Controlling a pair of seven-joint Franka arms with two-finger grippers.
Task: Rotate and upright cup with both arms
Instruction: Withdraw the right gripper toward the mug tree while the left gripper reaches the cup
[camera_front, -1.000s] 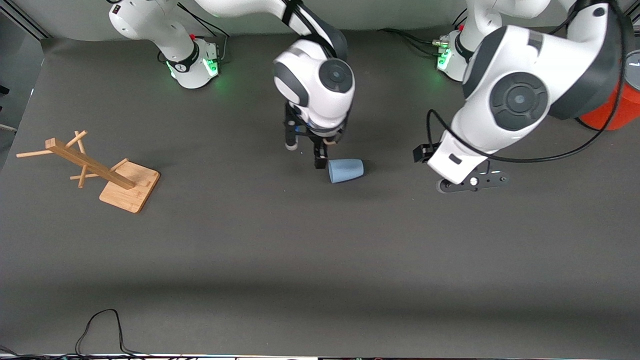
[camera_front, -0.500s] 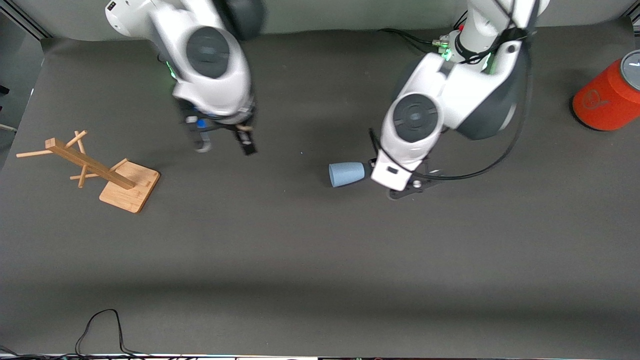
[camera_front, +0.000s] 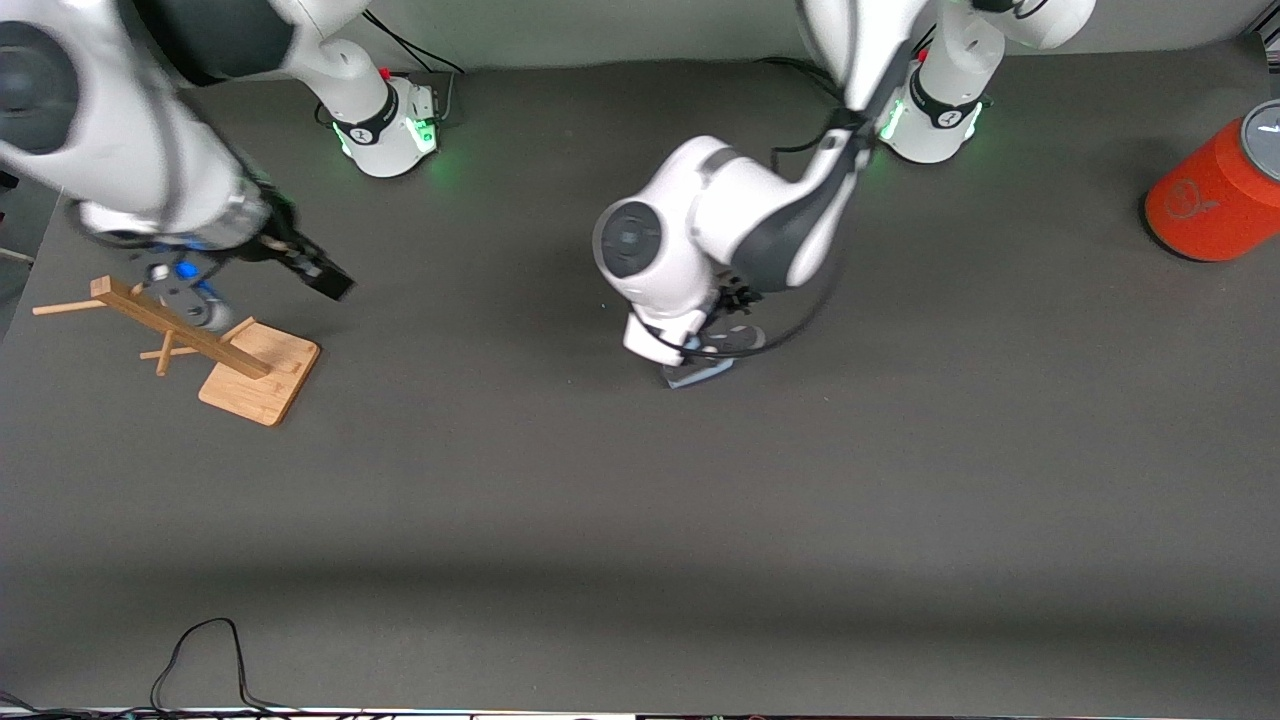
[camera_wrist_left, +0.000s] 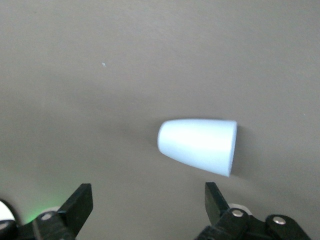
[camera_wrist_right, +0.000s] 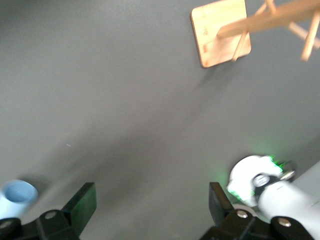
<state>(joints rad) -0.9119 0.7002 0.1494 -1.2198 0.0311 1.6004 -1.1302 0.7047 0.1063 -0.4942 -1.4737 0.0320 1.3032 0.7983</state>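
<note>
The cup (camera_wrist_left: 199, 145), a small pale-blue tapered tumbler with no handle, lies on its side on the dark table. It sits below the left gripper (camera_wrist_left: 145, 210), in line with the gap between its spread fingers (camera_wrist_left: 79, 202), touching neither.

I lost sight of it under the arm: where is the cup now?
The cup lies on its side near the table's middle, directly under the open left gripper.

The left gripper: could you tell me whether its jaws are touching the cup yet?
Apart. In the left wrist view the left gripper is open, and bare table shows between each jaw and the cup, which lies on its side.
</note>
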